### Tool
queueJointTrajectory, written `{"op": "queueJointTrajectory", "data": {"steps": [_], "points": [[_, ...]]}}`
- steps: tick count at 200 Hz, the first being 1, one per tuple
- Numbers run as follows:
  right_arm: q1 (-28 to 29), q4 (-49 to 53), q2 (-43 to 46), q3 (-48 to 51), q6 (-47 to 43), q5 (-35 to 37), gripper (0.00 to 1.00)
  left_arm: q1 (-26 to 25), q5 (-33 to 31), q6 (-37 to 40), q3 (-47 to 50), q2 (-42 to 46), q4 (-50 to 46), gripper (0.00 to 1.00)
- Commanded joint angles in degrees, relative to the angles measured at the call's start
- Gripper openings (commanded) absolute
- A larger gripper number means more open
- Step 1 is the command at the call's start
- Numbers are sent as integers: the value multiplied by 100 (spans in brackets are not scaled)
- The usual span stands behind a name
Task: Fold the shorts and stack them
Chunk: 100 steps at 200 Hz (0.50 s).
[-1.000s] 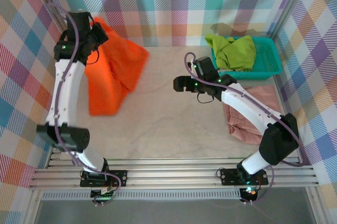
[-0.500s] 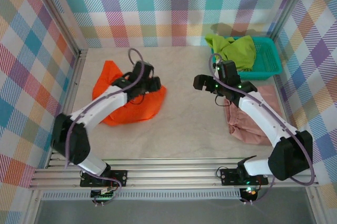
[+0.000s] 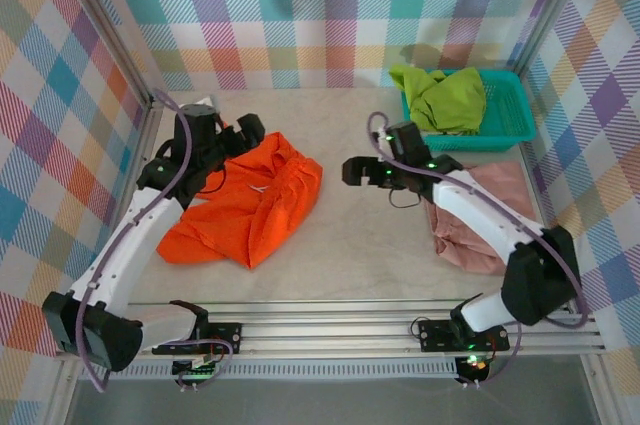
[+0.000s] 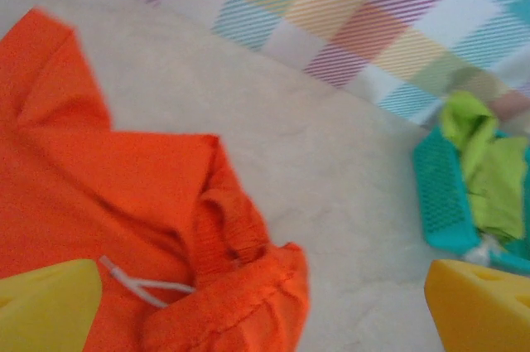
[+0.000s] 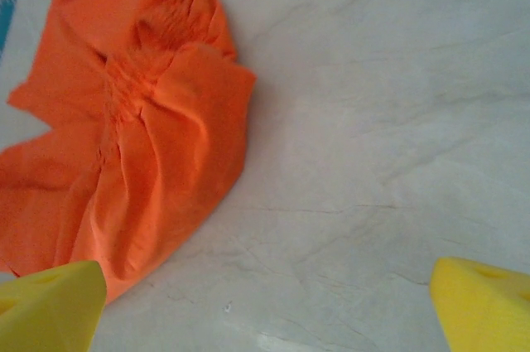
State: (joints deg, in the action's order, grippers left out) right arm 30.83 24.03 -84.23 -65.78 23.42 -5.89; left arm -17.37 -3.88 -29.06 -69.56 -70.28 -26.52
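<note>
Top external view: left tool and right tool gape wide, empty, flanking crumpled orange shorts; the right arm overlaps pink shorts near the teal basket.

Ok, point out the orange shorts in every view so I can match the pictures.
Top external: orange shorts left of centre, crumpled on the table.
Left wrist: orange shorts across the left and bottom-left.
Right wrist: orange shorts in the upper left.
Shared landmark: the bare pale table just right of them.
</note>
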Motion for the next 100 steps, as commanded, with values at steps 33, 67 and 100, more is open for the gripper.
{"op": "queueJointTrajectory", "data": {"steps": [33,67,100], "points": [[1279,316,-1606,-1743,215,1021,97,270,1255,-741,915,-870,458,95],[1347,1127,-2833,-3071,776,1650,96,454,1692,-1138,1577,-887,1008,91],[1296,1363,-3711,-3976,894,1587,92,445,1885,-1338,2236,-793,1565,83]]}}
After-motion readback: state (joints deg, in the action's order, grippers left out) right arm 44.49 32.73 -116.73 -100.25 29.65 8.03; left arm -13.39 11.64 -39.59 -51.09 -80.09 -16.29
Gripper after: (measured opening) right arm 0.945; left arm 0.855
